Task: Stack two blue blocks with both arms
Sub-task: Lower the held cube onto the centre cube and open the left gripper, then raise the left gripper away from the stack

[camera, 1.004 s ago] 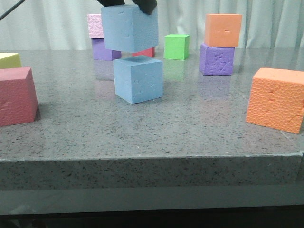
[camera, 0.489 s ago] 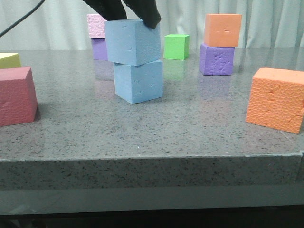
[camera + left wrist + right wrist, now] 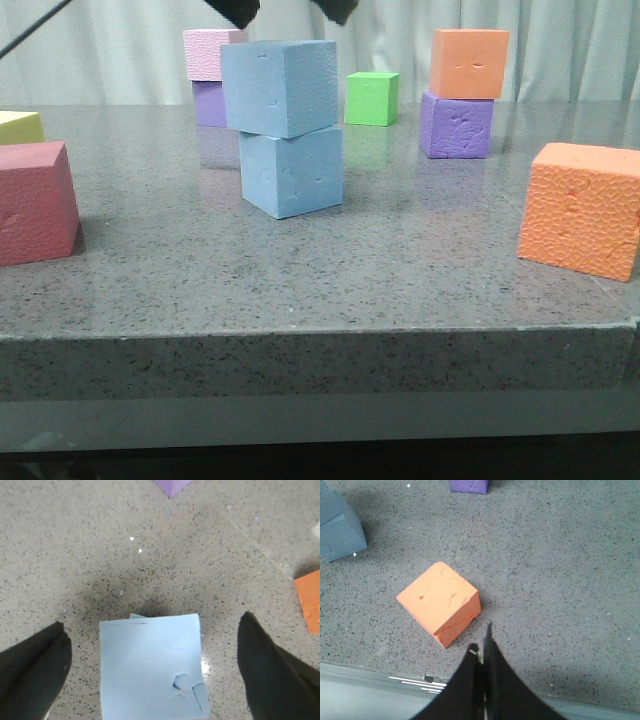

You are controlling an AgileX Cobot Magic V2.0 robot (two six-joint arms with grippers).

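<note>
Two light blue blocks stand stacked left of the table's middle. The upper block rests slightly turned on the lower block. My left gripper hovers just above the stack, open, its dark fingers spread wider than the upper block and clear of it. In the left wrist view the upper block's top face lies between the spread fingers, touching neither. My right gripper is shut on nothing, above the table's front edge beside an orange cube. The blue stack shows far off there.
A dark red cube and a yellow one sit at the left. The large orange cube is at the right. Behind stand an orange cube on a purple one, a green cube, and pink on purple.
The left gripper lowered the held blue block onto the other blue block, then opened and rose; the block stays on top.
</note>
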